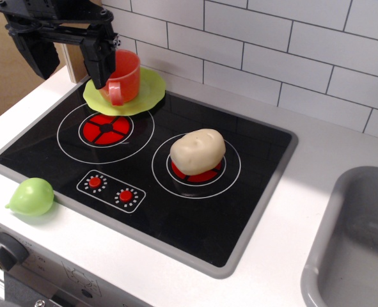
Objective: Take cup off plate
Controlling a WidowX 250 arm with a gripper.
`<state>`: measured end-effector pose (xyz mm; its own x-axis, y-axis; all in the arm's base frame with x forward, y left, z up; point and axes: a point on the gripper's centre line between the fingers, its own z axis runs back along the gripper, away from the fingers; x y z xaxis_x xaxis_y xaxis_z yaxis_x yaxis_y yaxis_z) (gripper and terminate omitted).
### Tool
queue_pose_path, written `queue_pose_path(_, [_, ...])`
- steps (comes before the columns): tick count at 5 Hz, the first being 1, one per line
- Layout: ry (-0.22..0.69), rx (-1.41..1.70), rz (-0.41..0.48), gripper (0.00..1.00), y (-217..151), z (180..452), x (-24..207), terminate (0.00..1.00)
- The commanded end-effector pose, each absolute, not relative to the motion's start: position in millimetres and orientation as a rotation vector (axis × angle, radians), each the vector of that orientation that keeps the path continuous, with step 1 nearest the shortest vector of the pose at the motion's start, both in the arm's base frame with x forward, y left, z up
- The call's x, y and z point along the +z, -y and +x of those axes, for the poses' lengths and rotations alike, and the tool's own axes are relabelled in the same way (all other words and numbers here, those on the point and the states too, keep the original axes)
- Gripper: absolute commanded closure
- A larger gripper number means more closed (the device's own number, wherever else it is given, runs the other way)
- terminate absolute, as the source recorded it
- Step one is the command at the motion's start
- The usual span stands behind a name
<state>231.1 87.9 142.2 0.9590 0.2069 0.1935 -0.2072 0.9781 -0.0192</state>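
Your small red-orange plastic cup (125,77) sits upright on the flat lime-green plastic plate (151,88), which overlaps the far left corner of the black toy stovetop (150,192); the cup's handle points toward the stovetop's front. The black gripper (67,61) hangs just left of the cup with its 2 fingers spread and nothing between them. One finger (101,61) stands in front of the cup's left wall; whether it touches, you cannot tell.

From here, closing off-centre could knock the cup over or shove it sideways. Because the plate is light, it may slide or lift with the cup. The beige plastic potato (197,151), on the stovetop's right burner, is well clear.
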Motion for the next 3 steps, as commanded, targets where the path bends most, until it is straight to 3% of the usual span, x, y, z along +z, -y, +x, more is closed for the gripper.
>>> queue_pose_path(1, [0.196,0.210,0.001,0.00,-88,231,142,0.00])
queue_pose_path(3, [0.264,0.391,0.010,0.00,-107,271,121,0.00])
